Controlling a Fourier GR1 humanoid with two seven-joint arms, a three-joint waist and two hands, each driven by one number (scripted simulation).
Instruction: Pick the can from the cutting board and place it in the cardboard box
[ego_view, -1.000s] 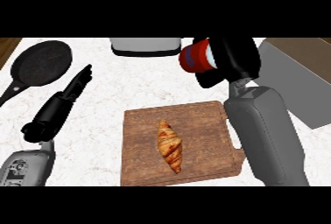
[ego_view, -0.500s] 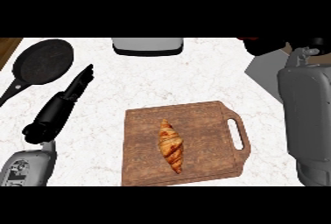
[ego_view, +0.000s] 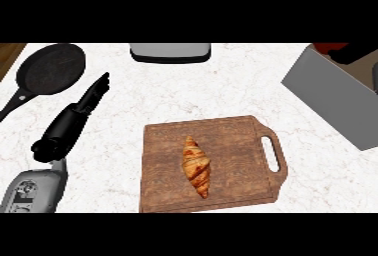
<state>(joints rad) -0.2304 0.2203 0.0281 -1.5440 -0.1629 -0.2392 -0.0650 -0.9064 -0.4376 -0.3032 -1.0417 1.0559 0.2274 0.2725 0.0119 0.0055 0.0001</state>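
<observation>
Big swing to the right just completed! No more grey forearm across the cutting board (ego_view: 236, 145), as there was a second ago; now gone almost wholly past the table's far right corner. Leaves only a dark scrap of the right hand (ego_view: 363, 51) showing there, with a red sliver of the can (ego_view: 330, 47) just beside it, above the far wall of the cardboard box (ego_view: 332, 95). Cannot tell whether that right hand is clasped round the can or has let go: too little in view. So, off the board for certain, and over or behind the box, though not seen inside it. Looks like the carry done and the drop into the box in hand or about to be. On the board, just the croissant (ego_view: 196, 166), lying where it lay before. Over by the table's left edge, the left hand (ego_view: 85, 107) unchanged, flat and open, pointing to the right of the frying pan (ego_view: 52, 67). Next up, by the look of it: lowering cleanly inside the box walls, not onto the rim.
</observation>
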